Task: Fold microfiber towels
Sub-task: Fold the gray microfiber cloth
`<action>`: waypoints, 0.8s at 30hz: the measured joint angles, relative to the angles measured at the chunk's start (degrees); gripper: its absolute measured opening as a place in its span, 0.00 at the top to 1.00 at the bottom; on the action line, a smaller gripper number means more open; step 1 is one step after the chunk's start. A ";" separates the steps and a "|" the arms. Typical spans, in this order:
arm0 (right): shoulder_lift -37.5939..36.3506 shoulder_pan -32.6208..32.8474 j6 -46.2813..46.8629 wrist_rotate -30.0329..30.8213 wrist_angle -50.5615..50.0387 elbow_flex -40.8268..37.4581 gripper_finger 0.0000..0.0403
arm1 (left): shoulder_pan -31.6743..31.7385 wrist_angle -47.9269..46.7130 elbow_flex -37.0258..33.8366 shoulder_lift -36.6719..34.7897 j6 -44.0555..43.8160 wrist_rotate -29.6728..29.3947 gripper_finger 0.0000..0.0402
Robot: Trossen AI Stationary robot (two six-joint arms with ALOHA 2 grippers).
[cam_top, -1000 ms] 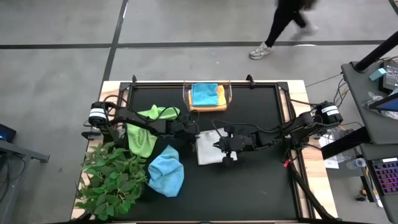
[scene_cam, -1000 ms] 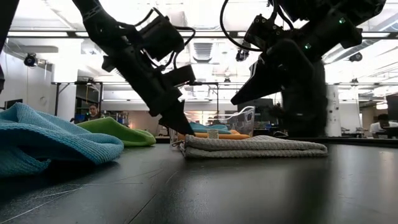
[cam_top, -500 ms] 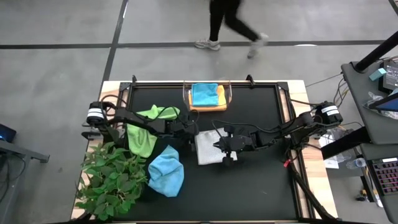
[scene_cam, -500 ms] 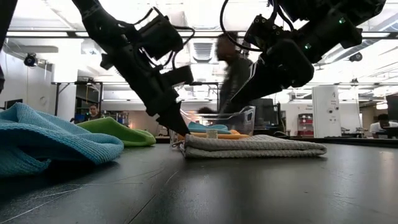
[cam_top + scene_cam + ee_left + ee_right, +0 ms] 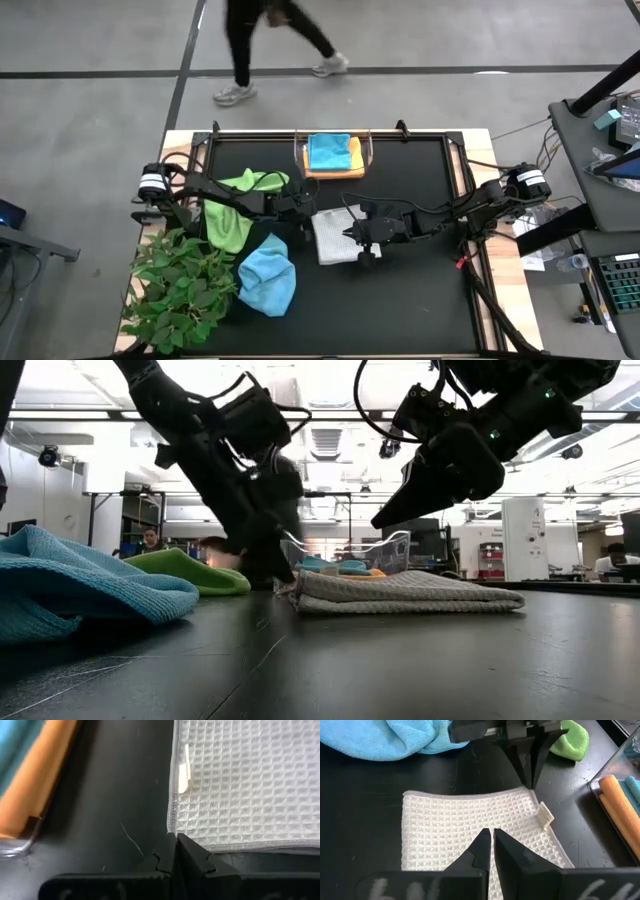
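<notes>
Change since a second ago: left tool (image 5: 174,851) has snapped together at the pale grey-white towel (image 5: 335,235) corner; whether it pinches cloth is unclear.
Right tool (image 5: 488,843): together, hovering above the towel, bench centre.
Handling: light, limp, best pinched at corners.
Nearby: light blue towel (image 5: 268,277) at 8 o'clock, lime green towel (image 5: 232,210) at 9, clear bin (image 5: 333,158) at 12; nothing blocks.

**Even overhead light, strong backlight at table level**

From above, the black table (image 5: 400,290) is evenly lit, with soft, faint shadows; a walking person (image 5: 262,45) is motion-smeared. At table height, bright ceiling lights behind turn both arms into dark silhouettes — the near tabletop reflects a dull sheen (foreground soft, slightly unfocused). Wrist close-ups show the pale waffle-weave towel (image 5: 470,835) crisply; nearest fingers blur.
</notes>
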 joint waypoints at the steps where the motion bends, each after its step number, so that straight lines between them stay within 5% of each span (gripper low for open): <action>1: 0.00 -0.04 0.00 0.00 0.02 0.00 0.96 | 0.00 -0.01 -0.04 0.06 -0.02 0.00 1.00; 19: -0.04 -0.13 -0.02 0.00 -0.44 0.00 0.96 | 0.00 0.40 0.14 0.52 -0.06 -0.22 1.00; 24: -0.14 -0.13 0.00 0.00 -0.43 0.00 0.96 | 0.00 -0.75 0.28 0.44 -0.06 -0.20 0.92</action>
